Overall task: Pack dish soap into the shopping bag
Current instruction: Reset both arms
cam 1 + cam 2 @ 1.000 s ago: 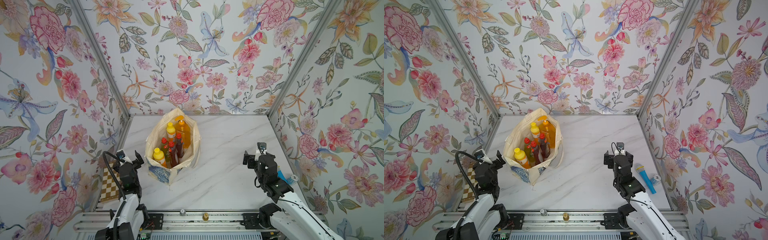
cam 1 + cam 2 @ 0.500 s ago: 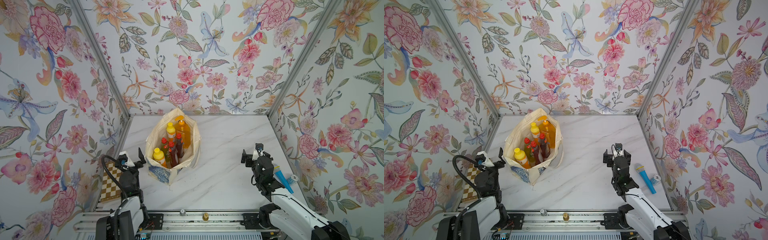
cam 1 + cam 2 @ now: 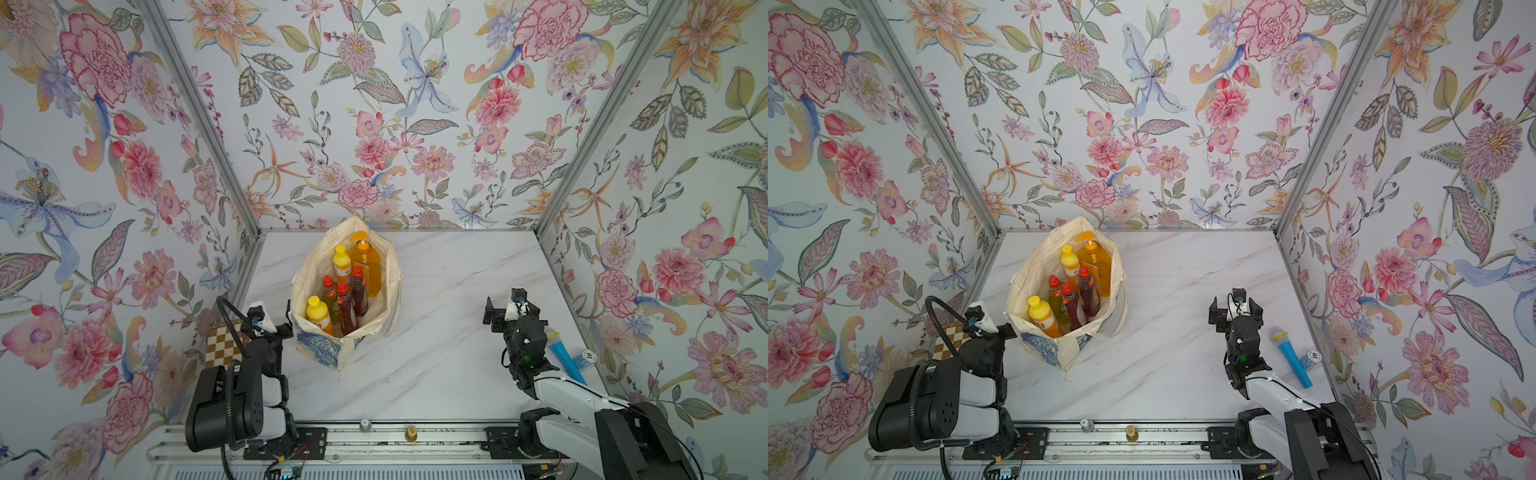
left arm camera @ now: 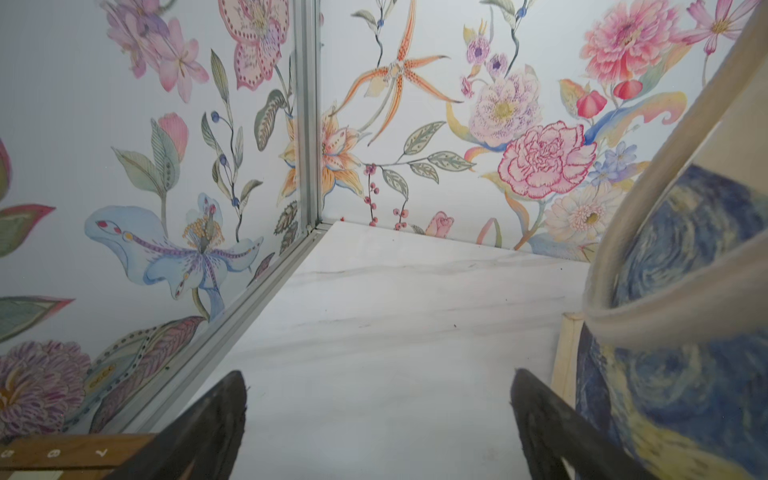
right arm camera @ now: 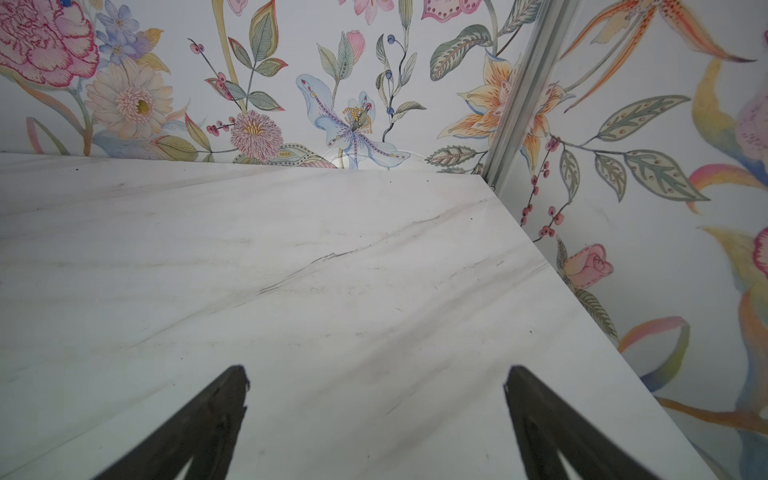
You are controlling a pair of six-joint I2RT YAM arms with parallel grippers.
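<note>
**Both top views.** The shopping bag [image 3: 308,270] stands upright, mouth open, on the marble tabletop [image 3: 457,291], close to the left edge and nearer the back-left corner than the front. The dish soap [image 3: 1070,266] is all inside it. The amber pump bottle [image 3: 368,266] is at the back, with one yellow-capped orange bottle [image 3: 340,259] beside it. A second yellow-capped orange bottle [image 3: 318,311] is at the front. The green bottle [image 3: 329,293] and two dark-red bottles [image 3: 358,286] stand between them. A checkerboard [image 3: 222,343] lies at the left edge, partly under the left arm.

**Left wrist view.** No bottle appears here, only the bag's outer side with its blue swirl print [image 4: 685,291]. The left gripper [image 4: 379,376] has its fingers spread wide with nothing between them. One finger is just beside the printed side, and contact cannot be judged.

**Right wrist view.** The right gripper [image 5: 376,370] is likewise spread wide and empty over bare marble, facing the back-right corner. Neither the bag nor any bottle shows.

**Top views only.** The blue toy microphone [image 3: 1289,357] lies along the right edge near the front-right corner, with a small blue-and-white object [image 3: 1313,358] just beside it. In a top view the right arm covers part of the microphone [image 3: 563,356].
</note>
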